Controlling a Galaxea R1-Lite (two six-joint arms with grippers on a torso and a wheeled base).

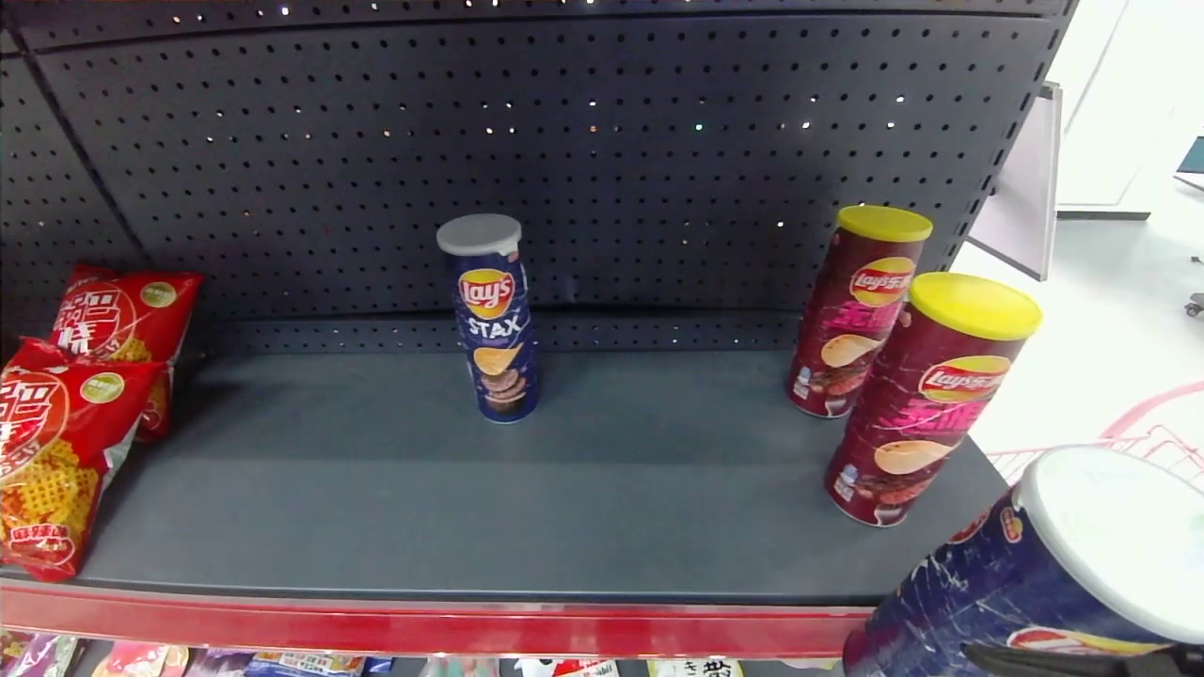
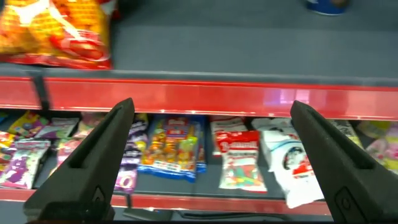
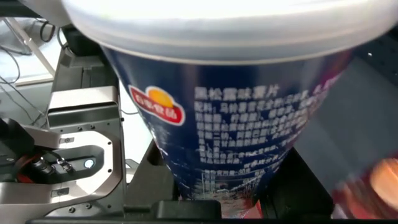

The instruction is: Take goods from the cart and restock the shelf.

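A dark blue chip can (image 1: pixel 1035 574) with a white lid is tilted at the lower right, just in front of the shelf's right front corner. My right gripper (image 3: pixel 224 205) is shut on its lower part, and the can (image 3: pixel 236 118) rises close before the right wrist camera. On the grey shelf board (image 1: pixel 395 489) a matching blue can (image 1: pixel 494 320) stands upright near the back middle. Two maroon cans with yellow lids (image 1: pixel 926 404) (image 1: pixel 858 310) stand at the right. My left gripper (image 2: pixel 212 106) is open and holds nothing, below and in front of the red shelf edge (image 2: pixel 199 96).
Red snack bags (image 1: pixel 56 451) lie at the shelf's left end. The perforated back panel (image 1: pixel 602 169) closes the rear. A lower shelf with several candy packets (image 2: pixel 174 149) sits under the red edge. A pink cart frame (image 1: pixel 1143 432) shows at the right.
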